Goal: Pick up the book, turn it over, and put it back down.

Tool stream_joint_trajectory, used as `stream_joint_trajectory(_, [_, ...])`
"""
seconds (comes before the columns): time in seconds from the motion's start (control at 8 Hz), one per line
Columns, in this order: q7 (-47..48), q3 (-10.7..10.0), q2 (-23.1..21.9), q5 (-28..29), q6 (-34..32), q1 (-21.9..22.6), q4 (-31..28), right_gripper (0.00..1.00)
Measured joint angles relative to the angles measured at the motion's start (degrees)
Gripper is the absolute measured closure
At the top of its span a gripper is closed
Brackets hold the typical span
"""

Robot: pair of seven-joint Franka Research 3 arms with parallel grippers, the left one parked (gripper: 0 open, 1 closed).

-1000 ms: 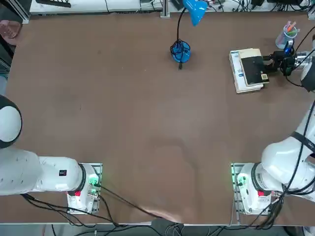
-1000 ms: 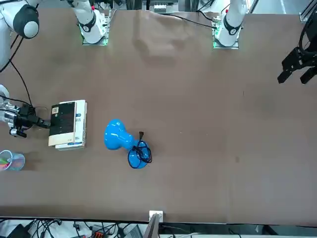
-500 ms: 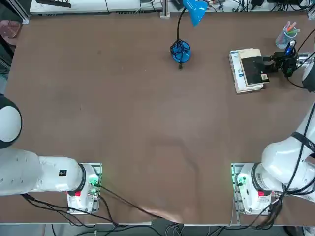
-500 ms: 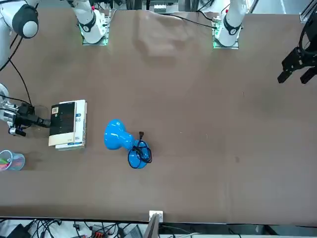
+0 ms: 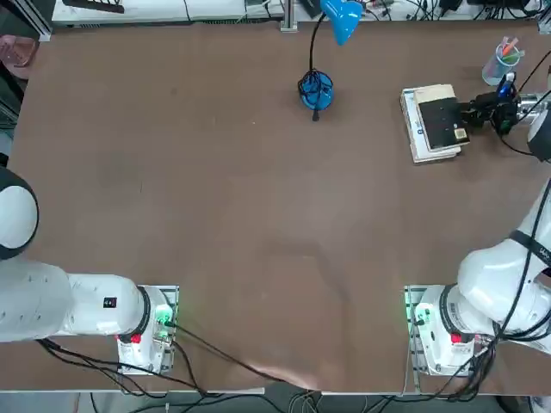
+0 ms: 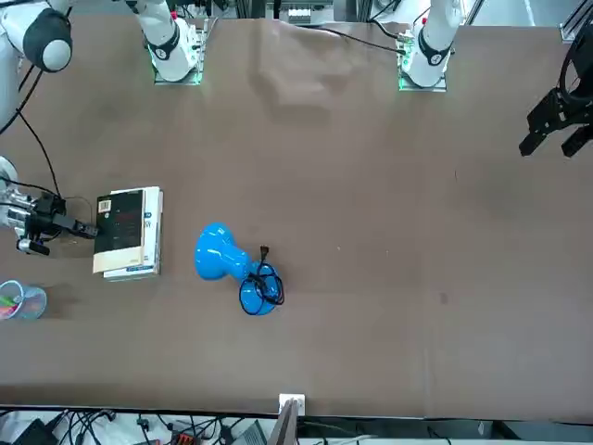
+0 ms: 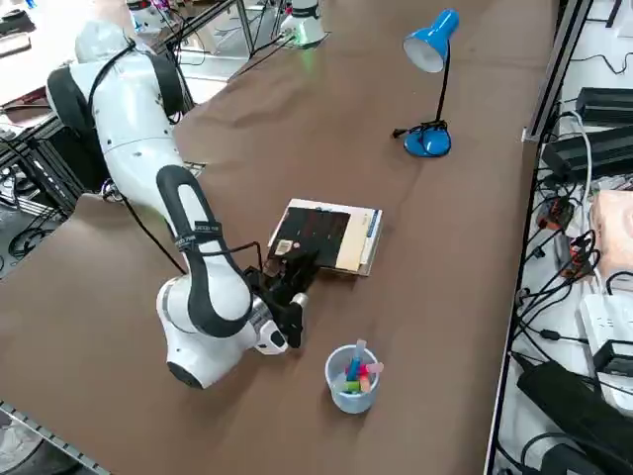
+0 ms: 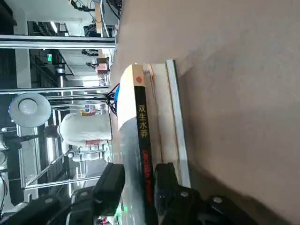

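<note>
The book (image 5: 430,125) lies flat near the table's far right, cream cover up with a black rectangle and a blue strip. It also shows in the front view (image 6: 130,232) and the right side view (image 7: 331,236). My right gripper (image 5: 467,112) comes in low and level from the book's right edge. The wrist view shows the book's black edge with printed characters (image 8: 145,126) between the two fingers of the gripper (image 8: 139,169). They are still closing on it. The book rests on other books.
A blue desk lamp (image 5: 315,90) stands left of the book. Close behind the gripper's wrist is a clear cup of coloured pens (image 5: 502,60), also seen in the side view (image 7: 352,378). The table's right edge lies just beyond them.
The fingers are drawing together on the book's right edge. The book has shifted very slightly away from the gripper. The arm itself has barely moved.
</note>
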Motion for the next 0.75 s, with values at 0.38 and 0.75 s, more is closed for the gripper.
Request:
stream_joint_trajectory(0.38, [-0.24,0.01,0.39,0.31,-2.02,-0.37,0.28,0.88])
stream_joint_trajectory(0.75, [2.02,-0.09,0.23,0.33,-6.09,-1.12,5.03,0.88])
